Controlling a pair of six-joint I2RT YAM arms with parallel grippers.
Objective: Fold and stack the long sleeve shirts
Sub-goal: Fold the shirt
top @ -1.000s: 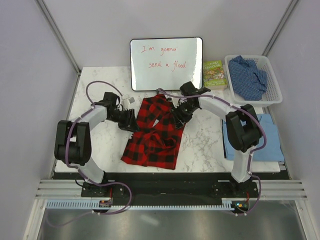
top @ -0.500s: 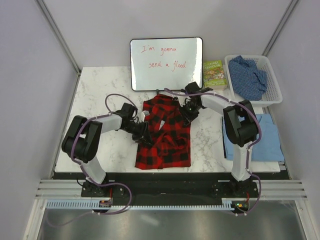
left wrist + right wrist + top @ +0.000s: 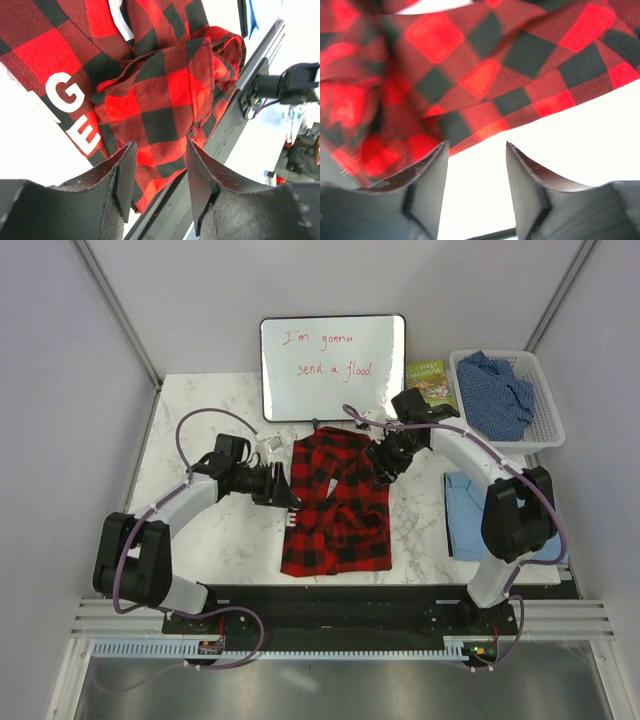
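Marble table (image 3: pixel 200 535): left pincer (image 3: pixel 288 490), right pincer (image 3: pixel 383 472) agape at opposite edges of flannel (image 3: pixel 335 512).

I had open counter (image 3: pixel 190 410) left of the flannel (image 3: pixel 335 515); the whiteboard (image 3: pixel 333 367) walled the back, with book (image 3: pixel 428 381) and basket (image 3: pixel 547 432) back right and a blue shirt (image 3: pixel 464 522) along the right edge.

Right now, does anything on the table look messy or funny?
Yes. The red checked flannel lies bunched and crooked in the middle, not neatly folded. The dark blue speckled shirt is heaped in the white basket. The light blue shirt lies flat.
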